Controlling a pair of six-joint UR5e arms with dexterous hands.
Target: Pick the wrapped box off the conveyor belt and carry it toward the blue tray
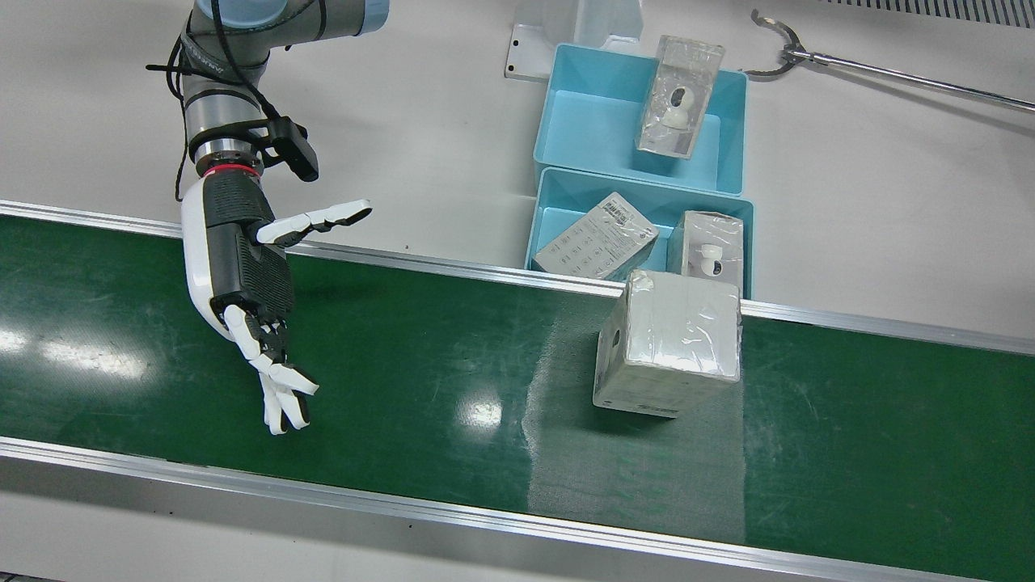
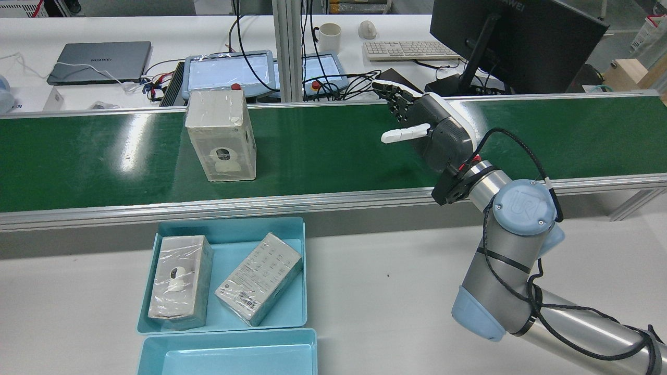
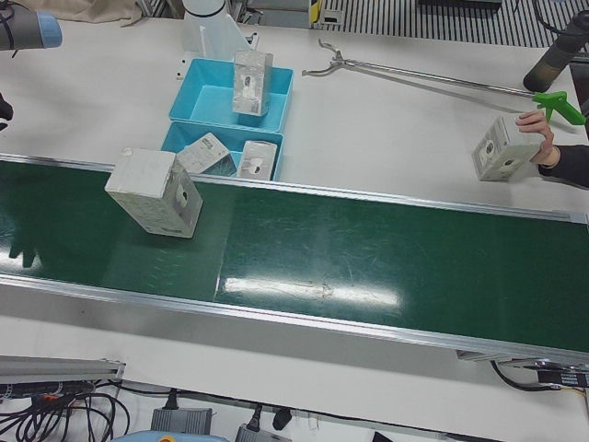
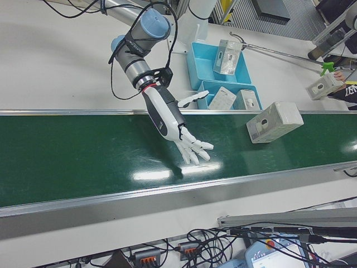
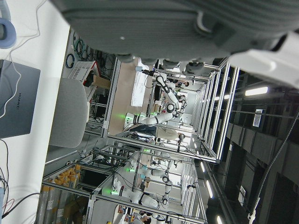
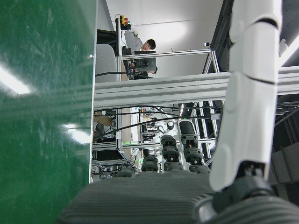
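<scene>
Standing on the green conveyor belt (image 1: 404, 356) at centre right of the front view, the wrapped box (image 1: 669, 343) is sitting just below the belt's upper rail, close to the nearer blue tray (image 1: 558, 212), which is holding two wrapped boxes; a second blue tray (image 1: 594, 121) above it is holding one. At left of that frame the right robot hand (image 1: 242, 275) is hovering over the belt, released, fingers spread and gripping nothing, well apart from the box.

Looking from the rear, the box (image 2: 221, 135) is standing upright at upper left on the belt, while the right robot hand (image 2: 427, 127) is reaching over the belt at right of centre with its fingers apart.

Showing in the left-front view, the box (image 3: 155, 192) is standing at the left on the belt, and at the right edge a person's hand (image 3: 537, 131) is holding another wrapped box (image 3: 497, 147) above the counter (image 3: 386, 129).

Appearing in the right-front view, the open right robot hand (image 4: 177, 125) is stretching across the belt at centre, with the box (image 4: 274, 121) to its right.

Filling the top of the left hand view, the left robot hand (image 5: 177, 28) is pointing at distant racks; it is released.

Showing in the right hand view are green belt at left and a pale finger (image 6: 247, 107) extended at right.
</scene>
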